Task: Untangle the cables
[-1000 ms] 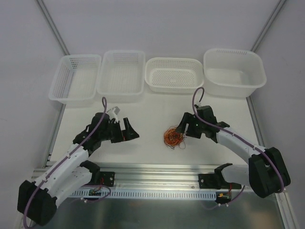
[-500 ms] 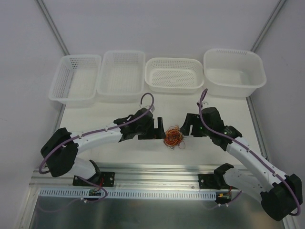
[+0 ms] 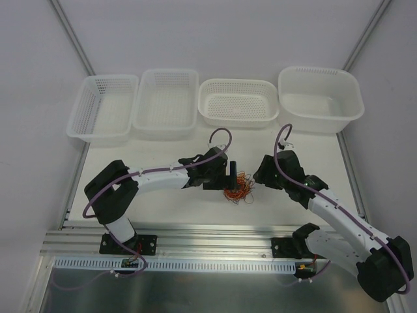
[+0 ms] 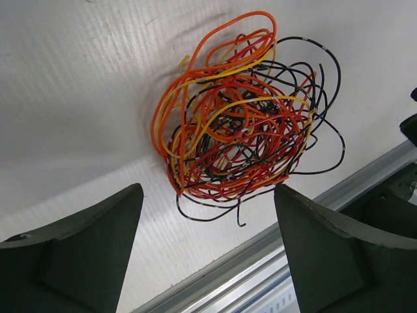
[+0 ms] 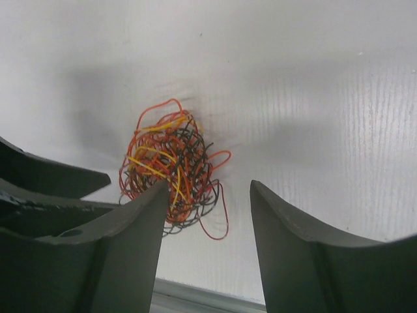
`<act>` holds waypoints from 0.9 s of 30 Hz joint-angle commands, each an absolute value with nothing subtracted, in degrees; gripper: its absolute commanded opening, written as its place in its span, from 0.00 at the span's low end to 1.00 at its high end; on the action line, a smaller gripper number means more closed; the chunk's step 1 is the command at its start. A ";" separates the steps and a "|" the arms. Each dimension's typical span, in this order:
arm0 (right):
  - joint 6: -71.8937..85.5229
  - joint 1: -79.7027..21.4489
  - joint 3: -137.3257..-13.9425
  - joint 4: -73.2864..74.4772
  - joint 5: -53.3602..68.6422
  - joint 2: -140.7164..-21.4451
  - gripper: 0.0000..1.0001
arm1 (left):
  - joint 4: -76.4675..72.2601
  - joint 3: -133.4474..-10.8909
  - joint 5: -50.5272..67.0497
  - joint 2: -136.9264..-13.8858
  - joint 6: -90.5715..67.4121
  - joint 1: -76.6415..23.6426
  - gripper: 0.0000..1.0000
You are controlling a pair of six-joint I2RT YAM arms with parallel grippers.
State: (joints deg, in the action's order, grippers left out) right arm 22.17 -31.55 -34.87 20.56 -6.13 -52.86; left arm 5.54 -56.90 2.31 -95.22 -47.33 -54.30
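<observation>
- The cables (image 3: pixel 238 187) lie in one tight tangle on the table (image 3: pixel 163 202), about midway across it and between the two grippers
- The tangle mixes orange, yellow, red and dark strands, and no strand has been drawn clear of the rest
- In the left wrist view, a few dark loops stick out past the bundle on the side toward the rail (image 4: pixel 313 215)
- The left gripper (image 3: pixel 229 175) sits just beside the tangle on its left, with its arm stretched across the table from the left base
- Seen from the left wrist, its jaws stand wide apart with the tangle's near edge and a few dark loops between their tips
- In that view most of the cables lie beyond the fingertips, apart from both
- The right gripper (image 3: pixel 262 175) sits just beside the tangle on its right and points toward it
- Seen from the right wrist, its jaws are parted and hold nothing
- There the tangle lies ahead and off to the left, and the left-hand fingertip overlaps the edge of the bundle; whether it touches cannot be told
- One red loop trails out of the bundle toward the gap between the right gripper's fingers
- Three white baskets (image 3: pixel 166 103) and a white tub (image 3: pixel 320 98) stand in a row at the far edge of the table, well apart from the cables
</observation>
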 commanded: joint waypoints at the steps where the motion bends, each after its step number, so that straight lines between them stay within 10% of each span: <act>1: 29.70 -32.08 -35.59 15.65 -11.07 -54.39 0.56 | 3.96 -58.71 0.88 -96.68 -48.60 -55.37 0.82; 27: 34.10 -34.98 -37.88 7.82 -10.99 -68.20 0.36 | 0.97 -54.14 0.79 -97.03 -49.39 -56.51 0.81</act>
